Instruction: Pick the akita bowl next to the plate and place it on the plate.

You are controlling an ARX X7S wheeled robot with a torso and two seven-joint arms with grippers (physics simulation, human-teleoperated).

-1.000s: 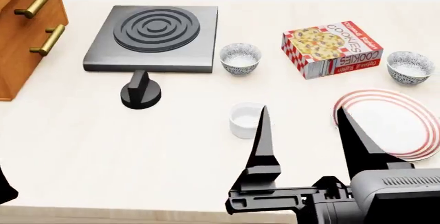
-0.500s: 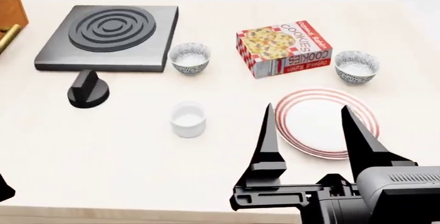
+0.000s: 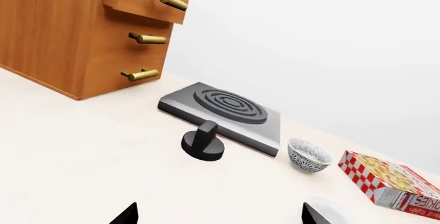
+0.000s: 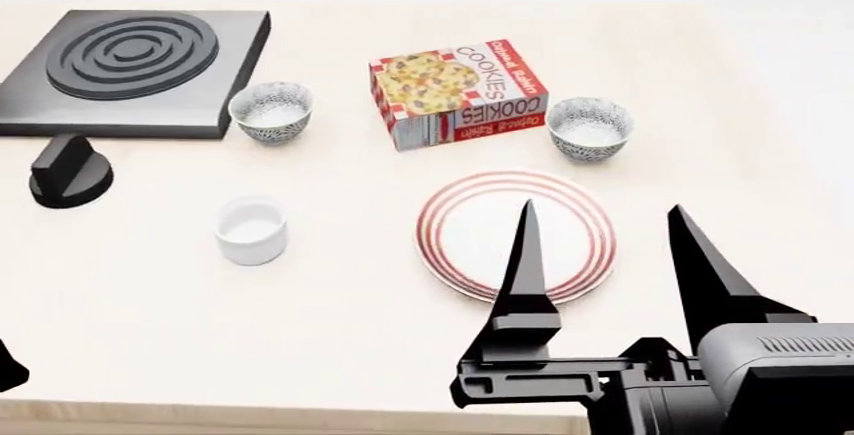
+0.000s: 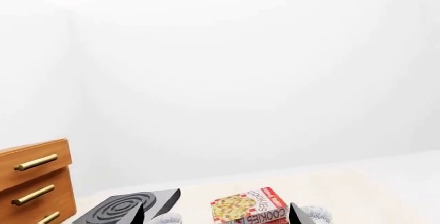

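Right gripper: black, two long tapered fingers pointing forward, spread wide apart with nothing between them; mounted on a grey wrist housing at the lower right of the head view. Fingertips show as two dark points at the lower edge of the right wrist view. Left gripper: only two dark fingertips visible in the left wrist view, set well apart, nothing held. Left arm: a dark sliver at the head view's lower left edge.
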